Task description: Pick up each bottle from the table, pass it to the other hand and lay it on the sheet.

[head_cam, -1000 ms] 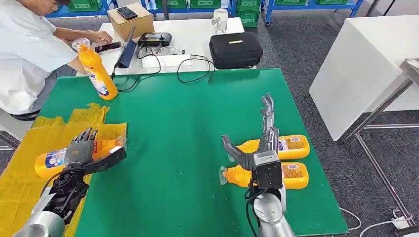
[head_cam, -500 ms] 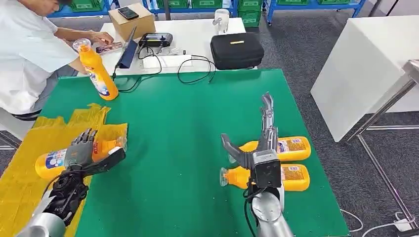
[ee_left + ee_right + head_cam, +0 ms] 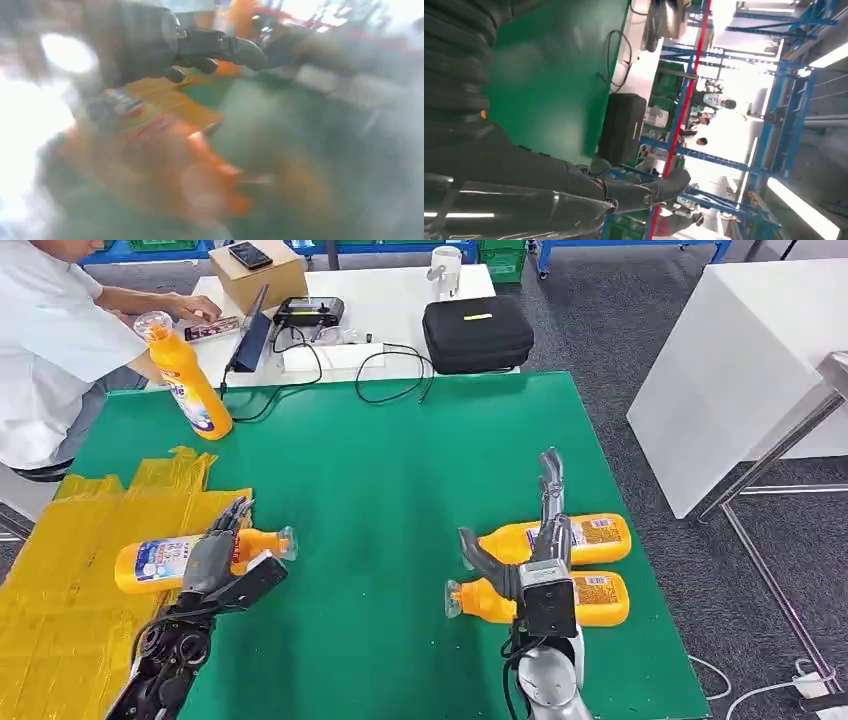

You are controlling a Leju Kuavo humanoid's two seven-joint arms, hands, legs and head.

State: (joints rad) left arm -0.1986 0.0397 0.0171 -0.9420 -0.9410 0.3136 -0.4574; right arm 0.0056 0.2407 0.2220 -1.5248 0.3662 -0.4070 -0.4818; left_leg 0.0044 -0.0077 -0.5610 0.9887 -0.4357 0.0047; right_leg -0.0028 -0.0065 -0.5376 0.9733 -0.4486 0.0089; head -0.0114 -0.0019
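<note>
- The left hand (image 3: pixel 215 565) was open over the middle of an orange bottle (image 3: pixel 165 562), cap pointing toward the centre of the worktop (image 3: pixel 380 460).
- That bottle sat at the inner edge of the yellow sheet (image 3: pixel 60 570), half over the sheet and half over the green surface; I couldn't tell whether it was resting there or lifted.
- In the left wrist view the picture was badly blurred: a dark thumb (image 3: pixel 225 47) stood above an orange shape, and little else could be made out.
- The right hand (image 3: pixel 535 540) was spread wide, fingers stretched straight forward, thumb out to the side, nothing in its grasp.
- It was over two more orange bottles lying side by side near the worktop's right edge, caps pointing inward: the far bottle (image 3: pixel 590 537) and the near bottle (image 3: pixel 590 598).
- Its fingers crossed the far bottle; whether they touched it, I couldn't tell.
- A fourth orange bottle (image 3: pixel 188 380) stood at the far left corner of the worktop, next to a seated person (image 3: pixel 60 350).
- Count: four orange bottles, one yellow sheet, two hands.
- Behind, a white table carried a black case (image 3: pixel 478 335).
</note>
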